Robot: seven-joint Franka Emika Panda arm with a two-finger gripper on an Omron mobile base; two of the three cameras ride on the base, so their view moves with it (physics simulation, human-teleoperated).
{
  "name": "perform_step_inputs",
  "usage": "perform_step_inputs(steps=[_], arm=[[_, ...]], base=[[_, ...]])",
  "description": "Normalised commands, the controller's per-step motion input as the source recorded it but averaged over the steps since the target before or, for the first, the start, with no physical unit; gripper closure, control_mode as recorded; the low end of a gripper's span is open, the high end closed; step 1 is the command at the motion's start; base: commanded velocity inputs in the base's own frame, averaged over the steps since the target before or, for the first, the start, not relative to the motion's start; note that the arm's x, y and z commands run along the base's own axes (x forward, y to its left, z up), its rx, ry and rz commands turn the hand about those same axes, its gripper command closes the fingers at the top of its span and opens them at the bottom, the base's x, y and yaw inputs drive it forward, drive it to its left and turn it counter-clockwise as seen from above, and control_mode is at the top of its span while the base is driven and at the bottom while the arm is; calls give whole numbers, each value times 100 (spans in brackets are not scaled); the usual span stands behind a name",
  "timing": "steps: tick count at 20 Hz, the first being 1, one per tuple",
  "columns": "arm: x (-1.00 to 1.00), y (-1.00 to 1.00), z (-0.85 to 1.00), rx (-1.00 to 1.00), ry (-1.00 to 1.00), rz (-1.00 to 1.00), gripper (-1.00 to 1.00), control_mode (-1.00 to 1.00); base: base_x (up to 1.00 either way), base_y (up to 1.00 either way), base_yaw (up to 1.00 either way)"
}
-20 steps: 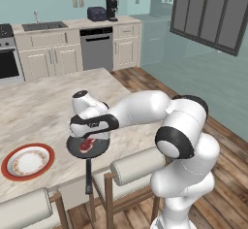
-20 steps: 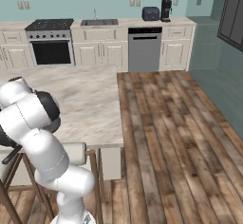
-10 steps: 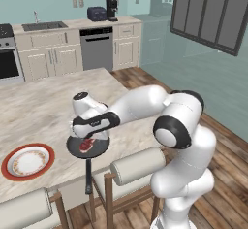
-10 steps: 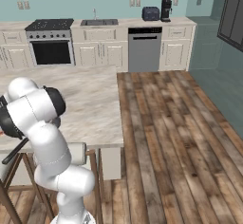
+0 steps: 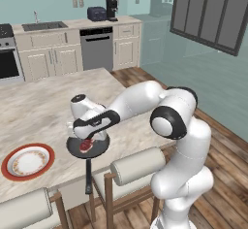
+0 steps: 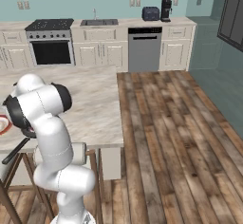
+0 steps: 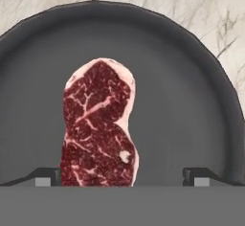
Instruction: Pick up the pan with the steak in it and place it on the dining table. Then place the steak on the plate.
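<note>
Hovered a little lower than a second before over the steak (image 7: 98, 124) in the pan (image 5: 87, 147), already set on the counter (image 5: 43, 106) right of the plate (image 5: 27, 161), jaws wide and empty either side, poised to grasp.

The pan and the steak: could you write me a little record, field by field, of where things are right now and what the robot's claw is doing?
pan: on the dining table near its front edge, handle sticking out past the edge
steak: lying in the pan, not lifted
plate: on the table beside the pan, apart from it, nothing on it
gripper: open, directly over the steak, fingertips spread wide at either side
task stage: pan is set on the table; steak not yet on the plate
</note>
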Motion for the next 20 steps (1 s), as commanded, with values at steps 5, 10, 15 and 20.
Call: perform_step_inputs(steps=[5,10,15,20], arm=[[1,3,-3,0,0,0,-100,-100],[0,0,-2,0,0,0,-100,-100],[0,0,-12,0,0,0,-100,-100],[4,-13,-7,0,0,0,-100,-100]], base=[[0,0,0],[0,0,0],[0,0,0],[0,0,0]])
